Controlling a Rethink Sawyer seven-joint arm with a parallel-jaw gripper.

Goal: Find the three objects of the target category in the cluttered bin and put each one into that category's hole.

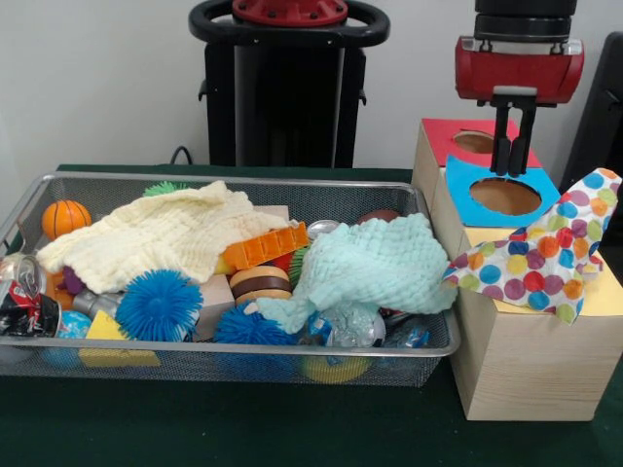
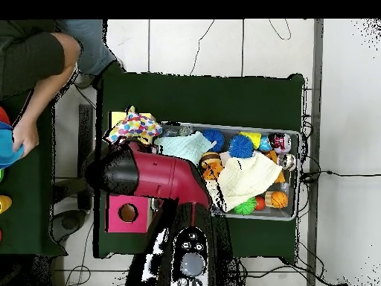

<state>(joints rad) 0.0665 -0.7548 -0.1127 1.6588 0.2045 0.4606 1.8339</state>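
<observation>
one desk (image 1: pixel 292 428) is carrying a mesh bin (image 1: pixel 292 362) and a wooden box (image 1: pixel 526 360). two cloths are covering much of the bin, so any target under them is staying hidden. a dotted cloth (image 1: pixel 540 263) is lying over the box's yellow end, possibly blocking a hole. the pincer (image 1: pixel 513 165) is hanging clenched and empty over the blue hole (image 1: pixel 504 197).

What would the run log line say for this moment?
gripper: above blue hole, empty | polka-dot cloth: draped on box | bin: cluttered
</observation>
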